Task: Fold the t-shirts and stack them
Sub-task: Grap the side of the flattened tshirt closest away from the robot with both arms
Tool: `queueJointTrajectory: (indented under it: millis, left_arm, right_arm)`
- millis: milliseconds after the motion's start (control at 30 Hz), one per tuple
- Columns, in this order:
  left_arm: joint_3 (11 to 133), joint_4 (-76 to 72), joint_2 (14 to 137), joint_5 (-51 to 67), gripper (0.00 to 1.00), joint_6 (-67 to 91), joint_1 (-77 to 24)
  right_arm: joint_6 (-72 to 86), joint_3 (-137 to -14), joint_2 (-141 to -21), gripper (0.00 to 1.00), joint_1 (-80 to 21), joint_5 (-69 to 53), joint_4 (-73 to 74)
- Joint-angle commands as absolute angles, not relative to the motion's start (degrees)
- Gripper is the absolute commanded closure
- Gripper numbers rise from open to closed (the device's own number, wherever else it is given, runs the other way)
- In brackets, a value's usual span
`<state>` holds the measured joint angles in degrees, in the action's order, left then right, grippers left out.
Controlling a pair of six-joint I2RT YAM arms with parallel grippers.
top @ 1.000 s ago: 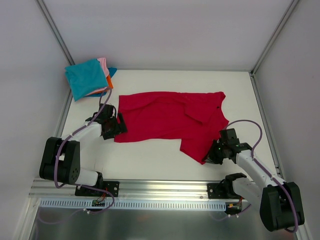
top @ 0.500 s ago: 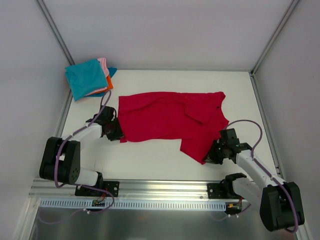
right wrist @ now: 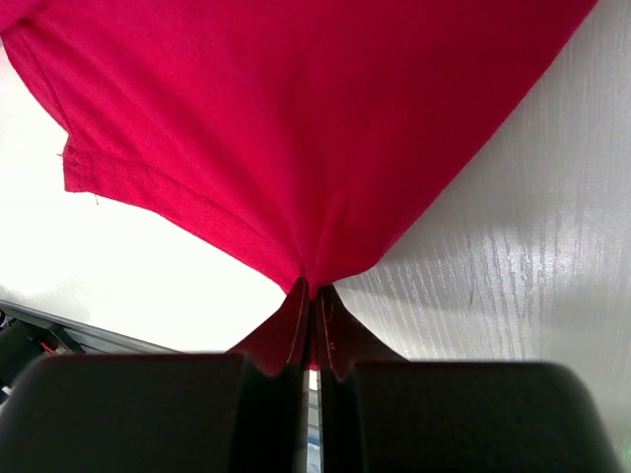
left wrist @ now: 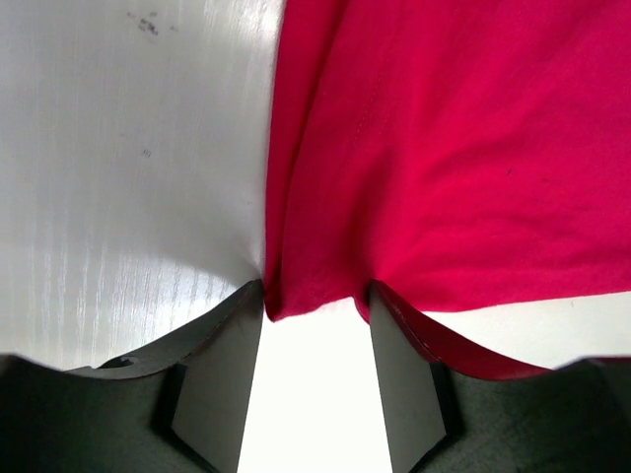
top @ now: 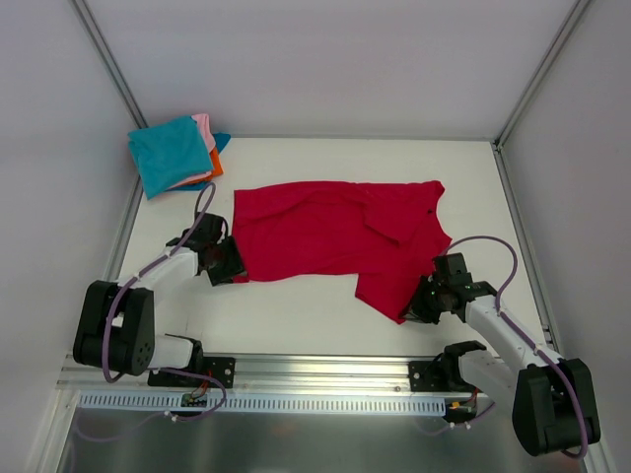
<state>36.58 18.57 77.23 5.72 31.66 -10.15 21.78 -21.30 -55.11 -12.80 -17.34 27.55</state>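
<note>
Red t-shirt (top: 335, 236) is lying spread across mid table (top: 296, 315), w/ bare tabletop showing along its near edge and far side; the folded stack (top: 177, 153) (teal on top, pink, orange, blue under) is sitting at the far-left corner. Left gripper (left wrist: 315, 325) is standing w/ fingers apart astride the shirt's near-left corner, cloth between them. Right gripper (right wrist: 314, 330) is pressing its fingers together, pinching the shirt's near-right corner.

My overhead camera sits above and behind the arm bases, looking down on the whole table (top: 296, 315). My left wrist camera looks along its own fingers (left wrist: 219, 379) from very close. My right wrist camera does the same past its fingers (right wrist: 296, 330). All three views share the red shirt (top: 325, 232), each wrist seeing one edge of it.
</note>
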Motion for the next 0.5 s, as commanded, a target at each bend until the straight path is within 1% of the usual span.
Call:
queueJointTrajectory:
  millis: [0, 300, 433, 467]
  left_arm:
    - [34.6, 24.0, 75.9, 3.3, 0.51, 32.3, -10.5]
    - [33.7, 24.5, 75.1, 2.3, 0.52, 32.9, -10.5]
    - [33.7, 25.2, 74.8, 0.4, 0.52, 33.4, -10.5]
    - [33.7, 25.9, 74.3, -2.0, 0.52, 33.7, -10.5]
  right_arm:
    - [20.8, -22.3, -54.7, 0.99, -13.0, -16.8, 28.3]
    - [20.6, -22.3, -54.6, 0.99, -13.1, -17.0, 28.3]
    - [20.5, -22.3, -54.8, 0.99, -13.0, -17.1, 28.2]
    - [20.4, -22.5, -54.8, 0.99, -13.1, -17.1, 28.2]
